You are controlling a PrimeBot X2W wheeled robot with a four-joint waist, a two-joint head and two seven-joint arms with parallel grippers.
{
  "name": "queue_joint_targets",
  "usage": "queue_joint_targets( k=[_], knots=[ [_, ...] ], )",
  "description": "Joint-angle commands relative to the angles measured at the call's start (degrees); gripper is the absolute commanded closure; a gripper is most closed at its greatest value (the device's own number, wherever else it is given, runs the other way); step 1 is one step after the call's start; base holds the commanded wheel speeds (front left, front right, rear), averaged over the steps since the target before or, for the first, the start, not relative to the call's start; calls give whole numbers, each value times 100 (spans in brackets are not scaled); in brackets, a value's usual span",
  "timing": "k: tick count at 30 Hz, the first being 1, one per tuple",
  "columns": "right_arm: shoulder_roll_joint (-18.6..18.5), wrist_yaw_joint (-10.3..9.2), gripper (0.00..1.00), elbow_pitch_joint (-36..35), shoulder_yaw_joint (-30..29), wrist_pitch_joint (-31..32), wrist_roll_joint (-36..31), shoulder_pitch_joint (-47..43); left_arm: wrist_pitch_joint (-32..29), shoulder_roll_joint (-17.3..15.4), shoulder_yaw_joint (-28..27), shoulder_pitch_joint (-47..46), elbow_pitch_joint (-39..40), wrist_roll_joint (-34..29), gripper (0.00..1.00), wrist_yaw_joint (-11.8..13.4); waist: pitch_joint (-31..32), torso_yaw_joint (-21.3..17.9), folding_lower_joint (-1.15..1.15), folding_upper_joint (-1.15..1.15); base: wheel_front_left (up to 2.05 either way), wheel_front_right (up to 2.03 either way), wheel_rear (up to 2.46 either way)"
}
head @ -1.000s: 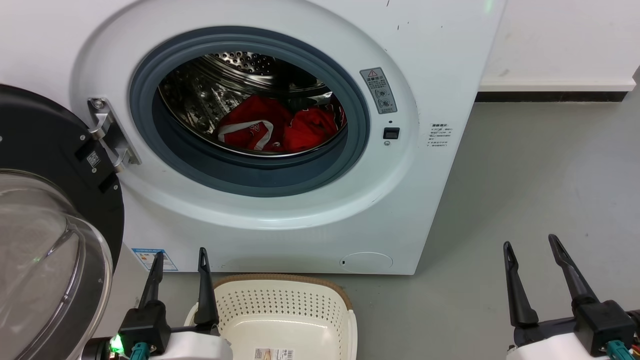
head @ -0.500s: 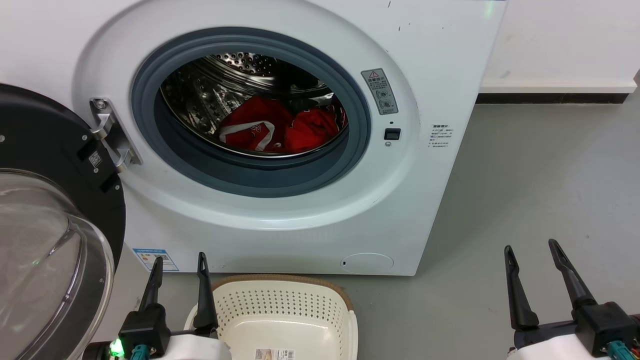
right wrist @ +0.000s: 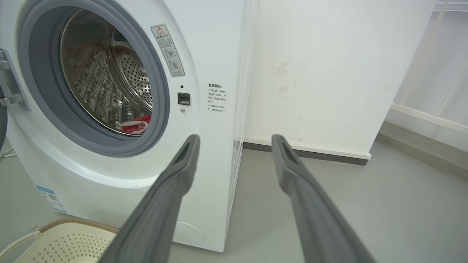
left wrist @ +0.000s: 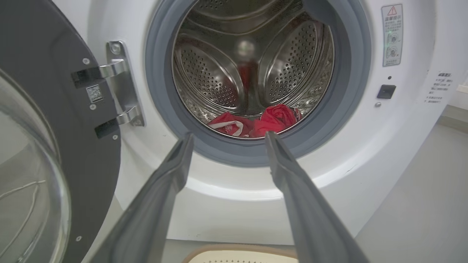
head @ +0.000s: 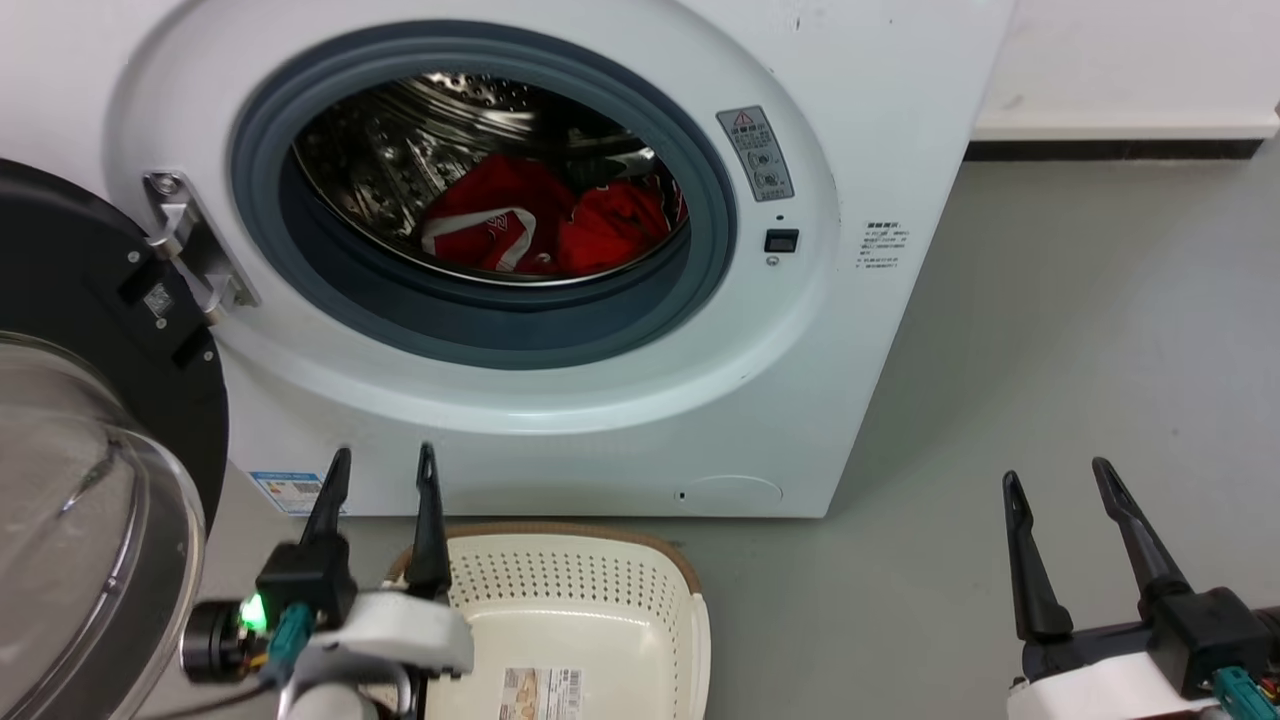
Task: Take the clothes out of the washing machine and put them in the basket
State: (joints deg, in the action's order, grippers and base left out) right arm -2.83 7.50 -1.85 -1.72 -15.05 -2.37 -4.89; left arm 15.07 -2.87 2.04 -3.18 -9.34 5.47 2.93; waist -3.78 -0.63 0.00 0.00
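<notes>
Since a second ago your left gripper (head: 385,452) has come up the frame, more of its white wrist showing; the head camera shifted too, so don't read the washer's jump as real. Its jaws and those of the right gripper (head: 1055,472) are spread wide, nothing held. You've got a smooth grey floor (head: 1050,350) and a white wall (head: 1120,60) with dark skirting (head: 1110,150) at upper right. The washing machine (head: 640,400) fills upper centre, its door (head: 90,300) swung open at the left edge, near the left gripper. The clothes (head: 540,225), red with white trim, lie low in the drum. The basket (head: 570,585) sits on the floor at bottom centre, just before the washer, with a barcode sticker (head: 540,692) on its bottom. The warning label (head: 755,153) has a red triangle; you can't read its print.
</notes>
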Motion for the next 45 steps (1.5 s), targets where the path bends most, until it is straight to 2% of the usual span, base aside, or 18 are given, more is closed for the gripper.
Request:
queue_joint_targets(
  k=[1,7,13,21,32,33,41,45],
  knots=[
    [-9,-3,0,-26,18,-20,24,101,16,-22,-14,-294,-169,-70,0,-101,-153,-75,0,0,0,0,0],
    [-8,-3,0,-56,73,-20,44,354,15,-202,8,-1471,-1143,-207,0,-406,-598,-307,0,0,0,0,0],
    [-4,-3,0,-79,110,-19,112,647,2,-516,149,-3026,-2597,-406,0,-602,-1115,-575,0,0,0,0,0],
    [-3,-3,0,-135,130,-18,226,1066,-407,-856,372,-5011,-3974,-450,0,-869,-1929,-918,0,0,0,0,0],
    [-1,-3,0,-224,195,-18,493,1547,-1280,-1293,681,-6968,-5127,-258,0,-1027,-2929,-1353,0,0,0,0,0],
    [-2,-3,0,-250,218,-18,552,1652,-1656,-1382,938,-7408,-5356,-159,0,-1032,-3167,-1462,0,0,0,0,0],
    [0,-3,0,-314,305,-17,779,1861,-2644,-1790,1729,-8430,-5620,365,0,-1032,-3753,-1715,0,0,0,0,0],
    [0,-3,0,-337,354,-17,867,1939,-2997,-1935,1934,-8688,-5662,625,0,-1032,-3908,-1793,0,0,0,0,0]
  ],
)
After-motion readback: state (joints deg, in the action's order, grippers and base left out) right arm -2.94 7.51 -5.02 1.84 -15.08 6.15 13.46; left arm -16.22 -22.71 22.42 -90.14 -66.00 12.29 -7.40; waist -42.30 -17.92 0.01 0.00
